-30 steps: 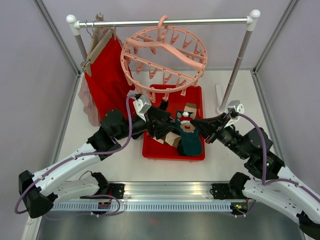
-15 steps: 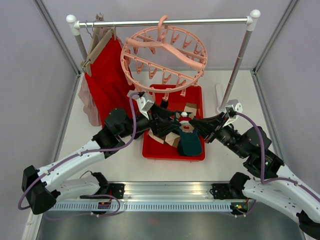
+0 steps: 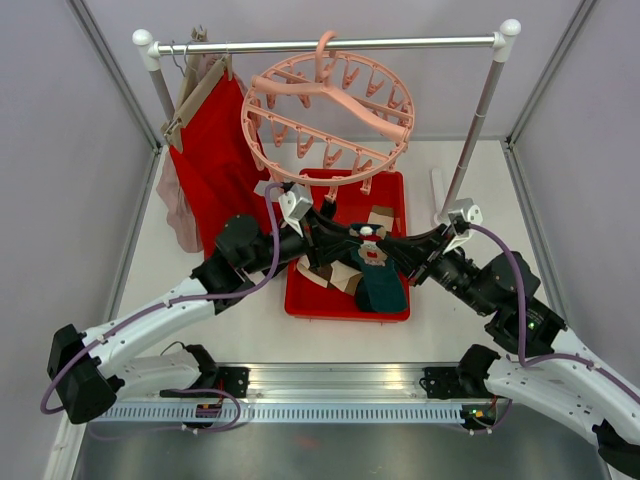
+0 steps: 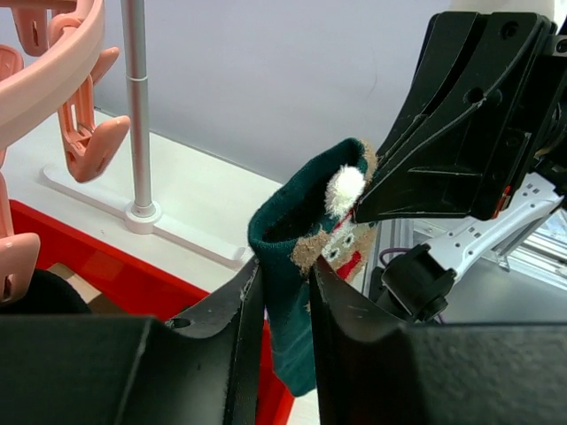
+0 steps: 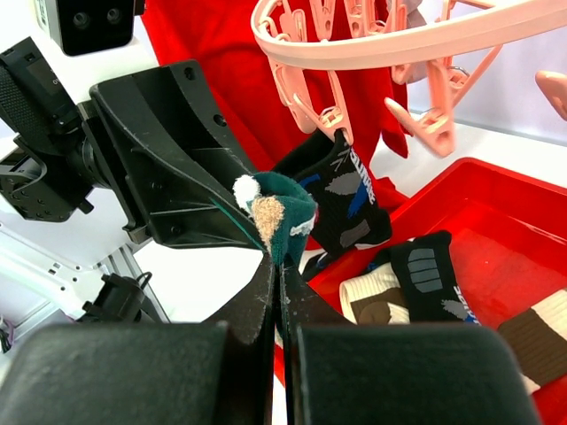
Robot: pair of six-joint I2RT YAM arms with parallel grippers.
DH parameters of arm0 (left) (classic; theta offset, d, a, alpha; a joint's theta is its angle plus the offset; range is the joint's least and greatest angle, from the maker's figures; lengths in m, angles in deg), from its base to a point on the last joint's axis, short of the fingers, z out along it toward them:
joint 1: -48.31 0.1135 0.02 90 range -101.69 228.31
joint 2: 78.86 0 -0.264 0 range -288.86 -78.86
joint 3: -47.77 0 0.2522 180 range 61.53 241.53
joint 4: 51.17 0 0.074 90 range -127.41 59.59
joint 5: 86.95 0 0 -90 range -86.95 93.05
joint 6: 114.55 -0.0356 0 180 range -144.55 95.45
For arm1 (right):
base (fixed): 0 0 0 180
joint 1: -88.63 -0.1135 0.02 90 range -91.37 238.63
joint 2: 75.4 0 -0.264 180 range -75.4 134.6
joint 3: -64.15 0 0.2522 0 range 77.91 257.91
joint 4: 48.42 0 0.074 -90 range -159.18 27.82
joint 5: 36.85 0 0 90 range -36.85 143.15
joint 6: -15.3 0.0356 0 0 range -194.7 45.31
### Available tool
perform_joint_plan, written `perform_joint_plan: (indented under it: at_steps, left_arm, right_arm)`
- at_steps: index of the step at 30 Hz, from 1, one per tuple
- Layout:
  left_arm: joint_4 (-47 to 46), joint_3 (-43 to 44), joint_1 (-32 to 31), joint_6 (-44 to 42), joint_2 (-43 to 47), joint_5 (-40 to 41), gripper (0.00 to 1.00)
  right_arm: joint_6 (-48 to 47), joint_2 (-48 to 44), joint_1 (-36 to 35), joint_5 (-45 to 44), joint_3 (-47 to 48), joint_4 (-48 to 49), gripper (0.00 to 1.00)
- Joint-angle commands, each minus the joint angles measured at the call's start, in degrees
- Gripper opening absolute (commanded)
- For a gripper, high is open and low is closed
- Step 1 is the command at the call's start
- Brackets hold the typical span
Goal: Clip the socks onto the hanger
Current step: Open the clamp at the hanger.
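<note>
A dark teal sock [image 3: 380,282] with a red-white figure hangs over the red tray [image 3: 345,312]. My right gripper [image 3: 388,246] is shut on its cuff; in the right wrist view [image 5: 276,257] the fingers pinch the sock [image 5: 288,212]. My left gripper [image 3: 348,236] is open, its jaws narrowly straddling the same sock [image 4: 301,221] just below the cuff in the left wrist view [image 4: 285,266]. The pale-pink ring hanger [image 3: 262,100] with dangling pegs hangs from the rail above and behind. Black socks [image 5: 345,190] and a beige sock [image 5: 376,297] lie in the tray.
The metal rail [image 3: 400,43] stands on a right post [image 3: 480,130] with a white foot. A red cloth [image 3: 210,150] and a pink garment [image 3: 180,215] hang on wooden hangers at the left, close to my left arm. Grey walls enclose the table.
My left gripper has barely moved, already at the teal sock, but its jaws have narrowed. The right gripper has held the sock nearly still.
</note>
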Motion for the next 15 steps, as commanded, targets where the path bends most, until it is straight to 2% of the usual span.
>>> perform_joint_plan:
  at_steps: [1,3,5,7,8,9,12,15]
  left_arm:
    - [-3.4,2.1,-0.4,1.1,-0.2,-0.3,0.28]
    - [-3.4,2.0,-0.5,0.6,-0.4,-0.9,0.18]
    - [-3.3,1.6,-0.7,-0.1,-0.4,-0.7,0.13]
    - [-3.3,1.0,-1.2,-1.9,-0.3,-0.2,0.05]
    - [-3.3,0.2,-1.6,-2.9,0.1,0.9,0.03]
    - [-3.3,-0.2,-2.5,-5.2,0.2,1.5,0.02]
    - [-4.9,-3.1,-4.7,-11.0,1.3,5.6,0.02]
    - [-5.9,-5.6,-6.8,-16.1,1.8,10.3,0.02]
  right_arm:
    - [0.0,0.2,0.0,-0.5,0.8,0.9,0.00]
    - [-0.2,0.2,0.0,-0.9,0.5,0.7,0.00]
    - [-0.7,0.3,0.1,-2.5,0.5,-0.2,0.00]
    - [-1.1,0.7,0.0,-5.7,0.5,-2.0,0.06]
    - [-1.4,0.8,0.1,-6.8,0.4,-2.7,0.11]
    - [-1.5,1.0,0.0,-10.0,0.4,-4.1,0.22]
    - [-2.4,1.6,0.1,-13.5,1.0,-5.9,0.40]
    - [-3.2,2.2,0.0,-17.1,2.2,-7.3,0.48]
